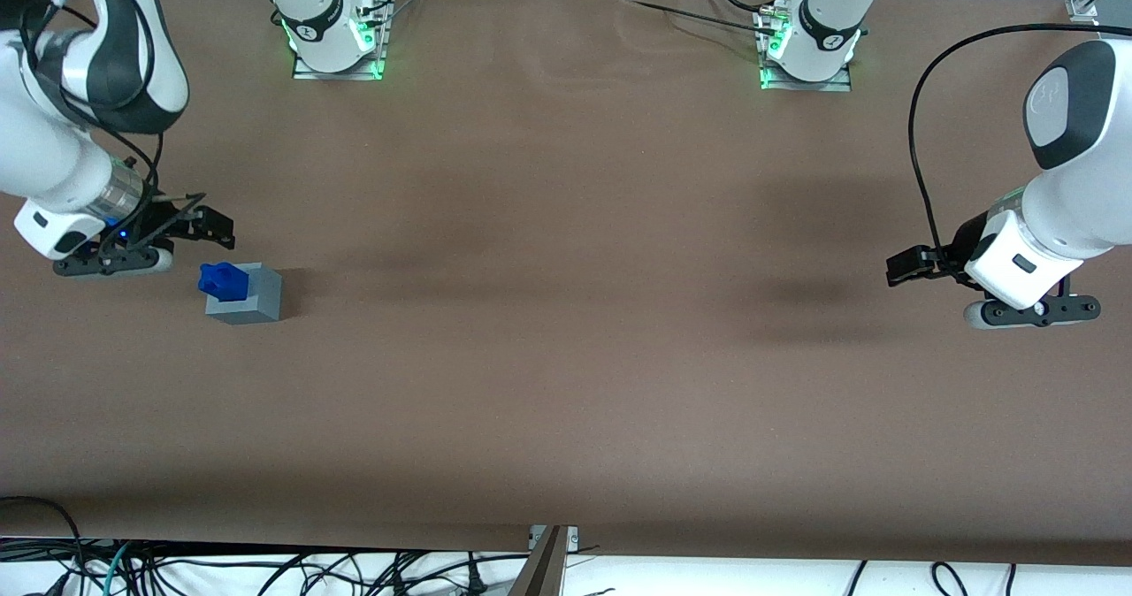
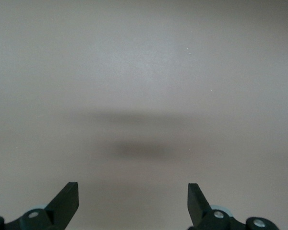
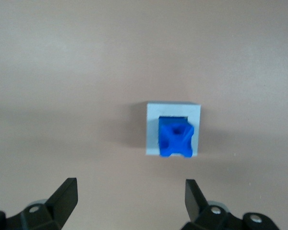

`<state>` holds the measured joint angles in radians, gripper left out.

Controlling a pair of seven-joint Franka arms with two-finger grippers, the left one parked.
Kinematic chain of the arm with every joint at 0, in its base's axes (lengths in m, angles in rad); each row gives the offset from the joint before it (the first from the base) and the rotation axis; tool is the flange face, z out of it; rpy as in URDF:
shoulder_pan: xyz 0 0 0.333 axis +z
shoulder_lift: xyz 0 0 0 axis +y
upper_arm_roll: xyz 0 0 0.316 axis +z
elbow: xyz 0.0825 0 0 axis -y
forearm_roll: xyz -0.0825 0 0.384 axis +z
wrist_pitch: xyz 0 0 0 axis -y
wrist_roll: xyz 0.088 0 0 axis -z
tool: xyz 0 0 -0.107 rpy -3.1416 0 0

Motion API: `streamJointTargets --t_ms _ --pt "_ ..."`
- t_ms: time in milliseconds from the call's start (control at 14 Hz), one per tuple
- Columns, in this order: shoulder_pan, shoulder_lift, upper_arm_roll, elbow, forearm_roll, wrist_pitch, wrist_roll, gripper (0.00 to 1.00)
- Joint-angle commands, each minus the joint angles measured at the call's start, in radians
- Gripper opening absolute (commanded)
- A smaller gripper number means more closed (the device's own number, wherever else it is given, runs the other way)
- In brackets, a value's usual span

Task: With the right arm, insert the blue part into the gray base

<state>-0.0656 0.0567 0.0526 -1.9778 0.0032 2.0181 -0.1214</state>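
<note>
The right arm runs off the picture's edge. The blue part's lower end is hidden inside the gray base. The hand's 2 fingers are cut off at their roots.

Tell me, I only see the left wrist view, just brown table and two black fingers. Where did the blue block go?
Observer: The blue part sits in the top of the gray base, toward the working arm's end of the table.
Operator: Is it all the way in?
Observer: No; it sticks up out of the recess, as the right wrist view shows.
Operator: Is the robot hand holding it?
Observer: No. The right arm's gripper is open, apart from the base and a little farther from the front camera.
</note>
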Motion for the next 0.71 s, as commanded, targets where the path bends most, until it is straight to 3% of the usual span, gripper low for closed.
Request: streamJointTargets --t_ms 0,357,643 --pt "-0.017 -0.008 0.024 0.106 0.011 -0.151 0.037 0.99" --pt "0.019 -0.008 0.032 0.315 0.009 -0.392 0.055 0.99" --pt "0.049 -0.008 0.027 0.372 0.008 -0.484 0.078 0.99"
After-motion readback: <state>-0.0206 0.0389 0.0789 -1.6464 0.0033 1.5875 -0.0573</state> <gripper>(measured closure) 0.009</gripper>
